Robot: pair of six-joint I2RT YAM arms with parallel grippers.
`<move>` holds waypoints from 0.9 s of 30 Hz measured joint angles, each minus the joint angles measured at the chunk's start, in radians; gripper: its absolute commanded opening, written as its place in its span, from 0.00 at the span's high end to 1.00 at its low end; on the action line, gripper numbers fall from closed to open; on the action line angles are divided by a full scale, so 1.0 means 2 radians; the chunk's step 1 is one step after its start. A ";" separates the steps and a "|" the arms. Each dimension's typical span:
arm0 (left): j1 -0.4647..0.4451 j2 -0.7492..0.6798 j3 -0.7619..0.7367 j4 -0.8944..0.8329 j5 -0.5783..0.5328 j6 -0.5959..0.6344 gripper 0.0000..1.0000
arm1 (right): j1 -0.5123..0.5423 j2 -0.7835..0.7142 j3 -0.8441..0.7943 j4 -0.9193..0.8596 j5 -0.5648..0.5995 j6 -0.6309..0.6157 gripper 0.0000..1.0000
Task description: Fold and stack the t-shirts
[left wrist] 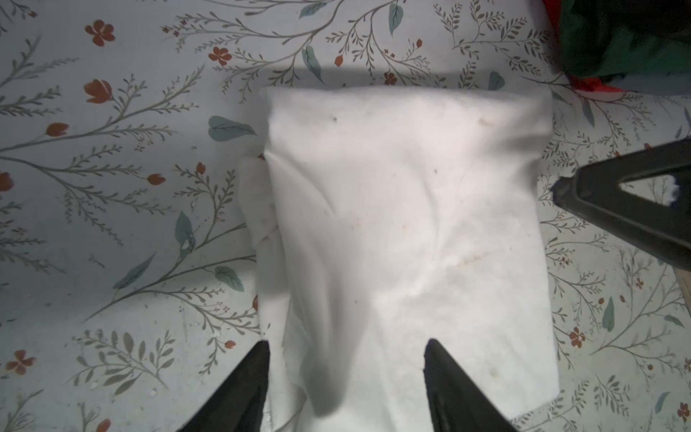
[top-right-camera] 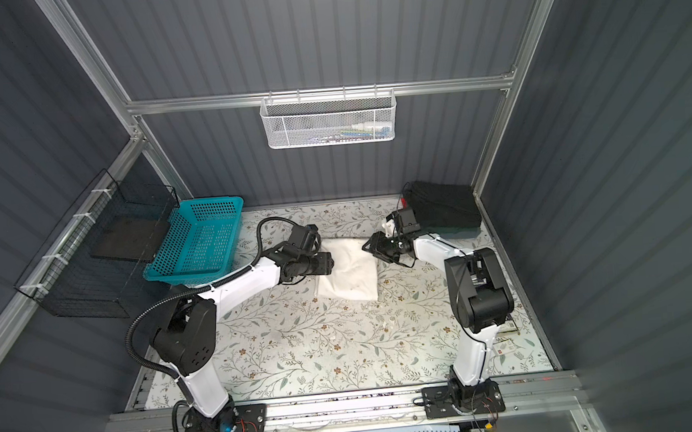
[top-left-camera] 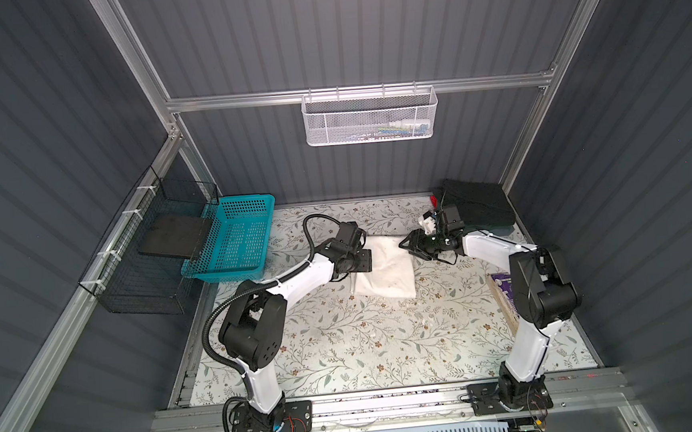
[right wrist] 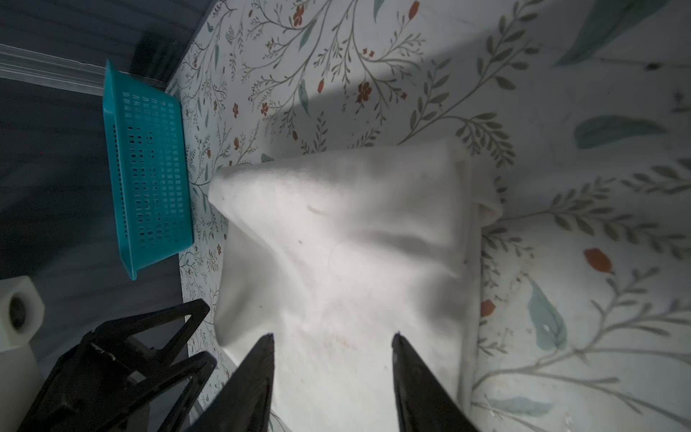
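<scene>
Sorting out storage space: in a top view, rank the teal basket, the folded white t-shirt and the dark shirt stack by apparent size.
1. teal basket, clearly largest.
2-3. folded white t-shirt and dark shirt stack: these look about alike and each is partly covered, so they are left unranked.

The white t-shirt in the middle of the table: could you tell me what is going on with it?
Both arms are at the off-white t-shirt, which lies folded into a compact rectangle on the floral table covering. The left pincer and the right pincer sit at its opposite edges, jaws open over the cloth. The stack of dark folded shirts sits in the back right corner.
</scene>
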 measured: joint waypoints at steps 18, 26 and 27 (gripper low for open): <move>0.000 0.049 -0.027 -0.055 -0.038 0.004 0.45 | 0.001 0.094 0.058 0.001 -0.005 0.011 0.52; 0.000 0.052 -0.027 -0.068 -0.054 0.004 0.44 | 0.001 0.097 0.084 -0.019 0.007 0.004 0.53; 0.000 0.052 -0.027 -0.070 -0.057 0.004 0.44 | 0.001 0.097 0.086 -0.020 0.007 0.002 0.53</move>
